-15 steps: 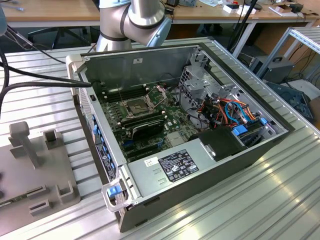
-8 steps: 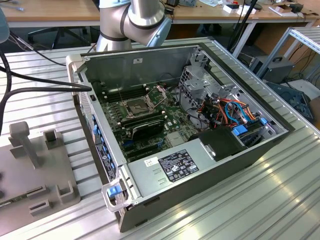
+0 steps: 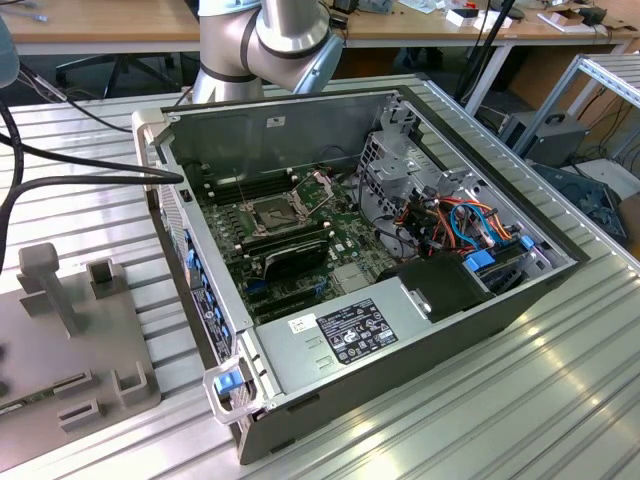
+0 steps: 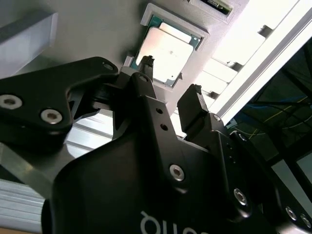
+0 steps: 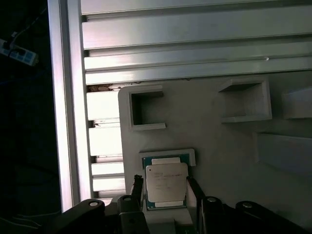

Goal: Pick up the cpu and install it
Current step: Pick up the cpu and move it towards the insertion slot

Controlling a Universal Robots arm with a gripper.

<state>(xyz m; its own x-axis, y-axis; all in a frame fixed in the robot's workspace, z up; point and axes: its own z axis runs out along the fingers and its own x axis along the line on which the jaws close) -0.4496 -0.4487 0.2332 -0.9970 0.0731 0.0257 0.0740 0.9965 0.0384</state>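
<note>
Flat on its back, metal top up: cpu, seated in a shallow pocket near one edge of the grey fixture. Slightly longer than wide; long axis lined up with the gap between the 2 fingers, one short edge against the pocket's raised lip, the other toward the wrist. Dull silver-grey lid with faint print, rounded corners, a thin green border around it; pale and glossy under the light in the second wrist view.

Gripper low over the chip, fingers spread, 1 along each long side, just beside the edges; impossible to tell whether touching. Nothing pinched.

In the exterior view: fixture at that view's left on the slatted table, well apart from the socket inside the open case; arm behind the case.
</note>
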